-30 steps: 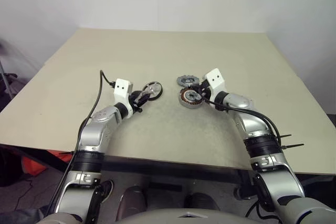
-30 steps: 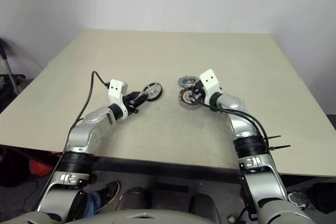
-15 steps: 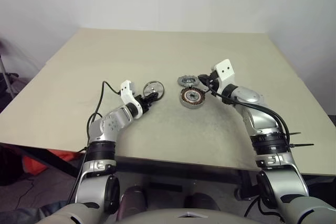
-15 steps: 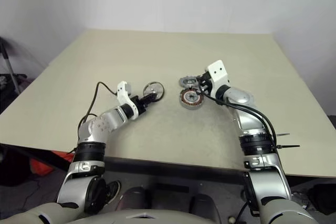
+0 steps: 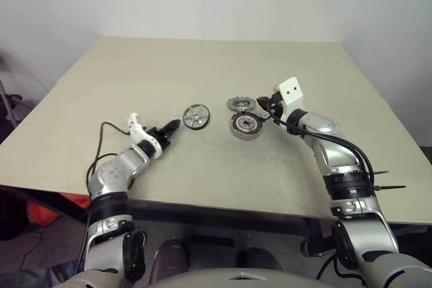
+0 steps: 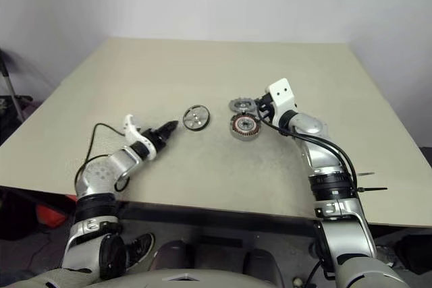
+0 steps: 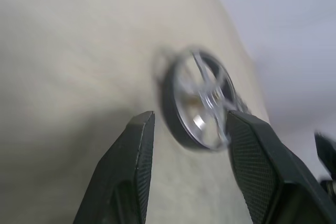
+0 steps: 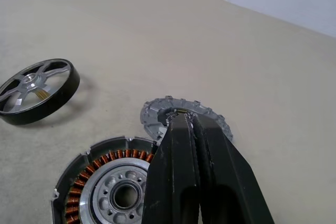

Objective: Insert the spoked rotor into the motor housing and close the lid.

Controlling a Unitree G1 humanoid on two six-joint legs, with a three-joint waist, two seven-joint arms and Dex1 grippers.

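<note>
spoked rotor (image 5: 196,116) tilted on tabletop (image 5: 202,72), frame centre, just right of left hand (image 5: 173,126), fingers apart, empty. right hand (image 5: 262,104) pinched together above motor housing (image 5: 246,125). one lid (image 5: 240,104) behind housing.

Rotor (image 7: 202,100) blurred in my left wrist view. My right fingers (image 8: 197,182) hide part of lid (image 8: 157,114) and housing (image 8: 97,182); housing cut off by edge.

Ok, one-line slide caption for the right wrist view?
Shut right gripper above the coil-lined silver motor housing and scalloped grey lid; black-rimmed, silver-spoked rotor lies apart on the beige table.
</note>
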